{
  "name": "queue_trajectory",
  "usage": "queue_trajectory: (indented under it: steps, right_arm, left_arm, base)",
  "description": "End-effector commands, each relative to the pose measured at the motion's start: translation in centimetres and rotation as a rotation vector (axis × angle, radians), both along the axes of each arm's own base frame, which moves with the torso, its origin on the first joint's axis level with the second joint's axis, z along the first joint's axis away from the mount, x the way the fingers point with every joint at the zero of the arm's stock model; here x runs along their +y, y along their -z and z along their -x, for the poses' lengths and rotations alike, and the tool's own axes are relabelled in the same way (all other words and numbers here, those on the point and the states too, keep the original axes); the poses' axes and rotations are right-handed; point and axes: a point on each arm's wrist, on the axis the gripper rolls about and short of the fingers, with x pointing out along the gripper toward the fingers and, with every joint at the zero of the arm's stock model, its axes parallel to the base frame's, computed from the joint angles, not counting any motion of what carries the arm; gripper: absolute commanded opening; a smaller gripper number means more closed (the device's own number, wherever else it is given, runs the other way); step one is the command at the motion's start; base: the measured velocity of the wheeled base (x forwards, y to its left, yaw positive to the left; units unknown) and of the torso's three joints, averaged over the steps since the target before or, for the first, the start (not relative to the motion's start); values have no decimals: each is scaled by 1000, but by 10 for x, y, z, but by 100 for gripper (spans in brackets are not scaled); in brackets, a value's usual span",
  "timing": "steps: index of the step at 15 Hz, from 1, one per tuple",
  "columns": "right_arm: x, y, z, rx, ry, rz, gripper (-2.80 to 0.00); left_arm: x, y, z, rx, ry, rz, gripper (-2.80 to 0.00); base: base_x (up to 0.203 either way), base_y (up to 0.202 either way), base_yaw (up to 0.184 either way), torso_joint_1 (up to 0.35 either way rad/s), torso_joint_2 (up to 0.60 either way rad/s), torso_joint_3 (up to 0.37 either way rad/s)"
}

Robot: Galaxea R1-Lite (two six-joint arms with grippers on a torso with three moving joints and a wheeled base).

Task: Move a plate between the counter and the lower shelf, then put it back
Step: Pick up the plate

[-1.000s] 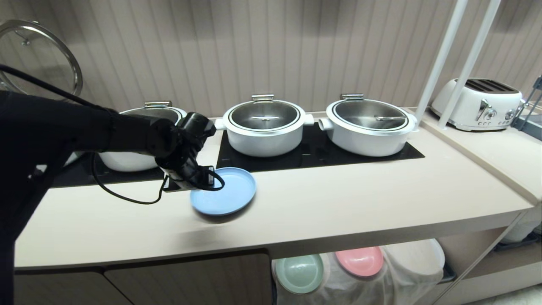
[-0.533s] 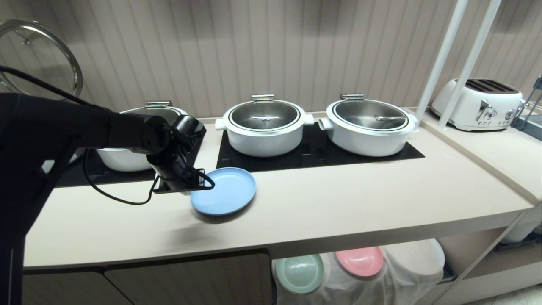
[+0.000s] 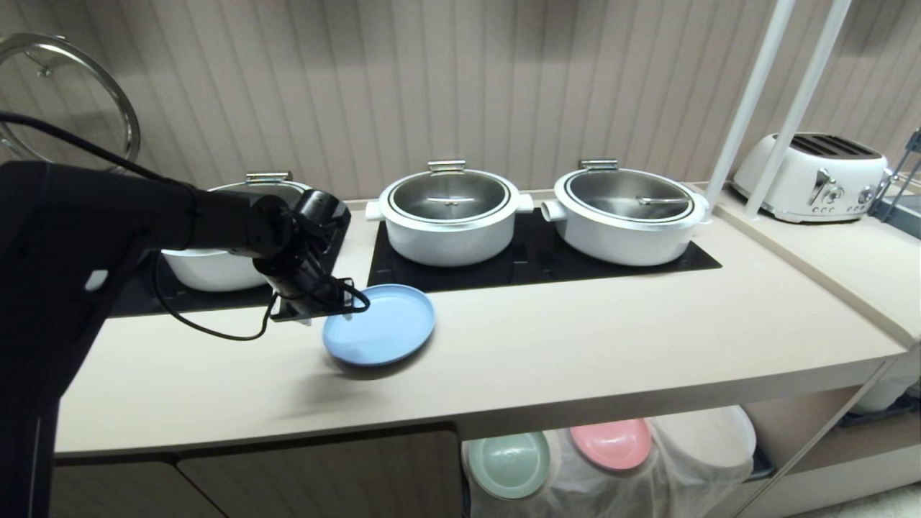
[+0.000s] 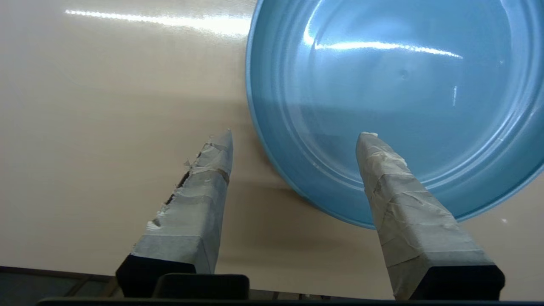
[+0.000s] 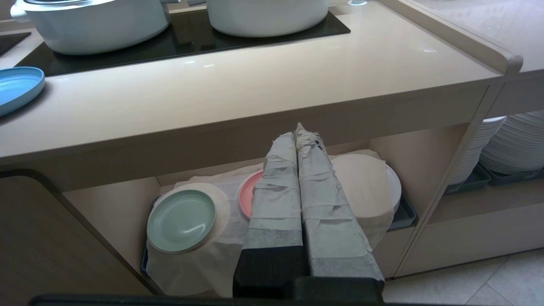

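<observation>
The light-blue plate (image 3: pixel 388 325) lies flat on the beige counter (image 3: pixel 575 338), just in front of the black panels. My left gripper (image 3: pixel 332 308) hovers at the plate's left rim. In the left wrist view this gripper (image 4: pixel 297 134) is open: one taped finger (image 4: pixel 399 187) stands over the plate (image 4: pixel 382 85), the other (image 4: pixel 204 187) over bare counter, and neither grips the rim. My right gripper (image 5: pixel 297 129) is shut and empty, parked in front of the counter, outside the head view. The plate's edge (image 5: pixel 17 87) also shows in the right wrist view.
Three lidded white pots (image 3: pixel 447 212) sit on the black panels behind the plate. A toaster (image 3: pixel 813 176) and two white poles (image 3: pixel 748 101) stand at the right. On the lower shelf's white cloth lie a pale green plate (image 5: pixel 182 220) and a pink plate (image 5: pixel 246 195).
The left gripper has opened above the plate's rim, drawing back a little to the left. The plate has stayed on the counter. The right arm has not moved.
</observation>
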Motion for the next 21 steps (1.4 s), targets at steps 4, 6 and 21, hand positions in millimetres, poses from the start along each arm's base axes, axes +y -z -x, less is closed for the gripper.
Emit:
queue_trajectory:
  steps: [4, 6, 21]
  right_arm:
    - [0, 0, 0, 0, 1, -1, -280]
    - [0, 0, 0, 0, 1, -1, -280]
    - [0, 0, 0, 0, 0, -1, -280]
  left_arm:
    - [6, 13, -7, 36, -3, 29, 0]
    - [13, 18, -14, 38, -20, 30, 0]
    - [18, 48, -31, 86, -37, 6, 0]
  base:
    - [0, 0, 0, 0, 0, 0]
    - [0, 0, 0, 0, 0, 0]
    - [0, 0, 0, 0, 0, 0]
